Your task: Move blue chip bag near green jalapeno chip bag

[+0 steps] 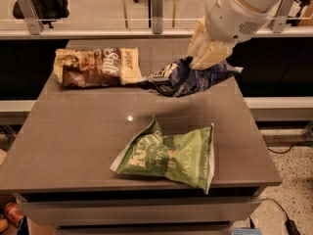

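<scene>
The blue chip bag [188, 77] is a crinkled navy bag with white lettering, held in the air above the back right of the grey table [73, 131]. My gripper [208, 58] is shut on its upper right part; the arm comes down from the top right. The green jalapeno chip bag [168, 153] lies flat near the table's front middle, in front of and below the blue bag, apart from it.
A brown-and-cream bag marked Salt [95, 66] lies at the back left of the table, its right end close to the blue bag's left tip. A glass rail [156, 13] runs behind the table. The table top ends to the right.
</scene>
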Controlling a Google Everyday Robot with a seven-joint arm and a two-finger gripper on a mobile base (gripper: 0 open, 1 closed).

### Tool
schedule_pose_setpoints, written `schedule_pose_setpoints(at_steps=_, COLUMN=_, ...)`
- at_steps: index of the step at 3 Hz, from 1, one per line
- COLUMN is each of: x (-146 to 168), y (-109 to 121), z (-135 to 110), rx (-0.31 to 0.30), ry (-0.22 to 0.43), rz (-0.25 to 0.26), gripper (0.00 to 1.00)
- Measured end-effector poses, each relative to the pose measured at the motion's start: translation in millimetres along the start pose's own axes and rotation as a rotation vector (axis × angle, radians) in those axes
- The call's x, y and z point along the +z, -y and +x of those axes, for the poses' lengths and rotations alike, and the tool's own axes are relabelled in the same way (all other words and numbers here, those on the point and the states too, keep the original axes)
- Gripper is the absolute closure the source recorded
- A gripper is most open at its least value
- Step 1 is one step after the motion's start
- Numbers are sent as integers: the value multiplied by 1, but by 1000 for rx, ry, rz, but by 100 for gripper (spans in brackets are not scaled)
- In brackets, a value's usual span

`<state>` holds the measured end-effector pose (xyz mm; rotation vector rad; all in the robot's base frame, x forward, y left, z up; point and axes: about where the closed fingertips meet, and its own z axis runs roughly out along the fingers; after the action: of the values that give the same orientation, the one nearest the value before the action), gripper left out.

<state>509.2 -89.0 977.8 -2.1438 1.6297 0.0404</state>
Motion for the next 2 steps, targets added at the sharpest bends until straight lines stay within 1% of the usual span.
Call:
schedule_pose_setpoints(at_steps=1, x=3, y=-16, z=-1, rx=23, ry=-22, rz=-14, gripper=100)
schedule_pose_setpoints(at_steps=2, x=5, y=-29, z=-3, rx=48, ry=-60, rz=-13, gripper=100)
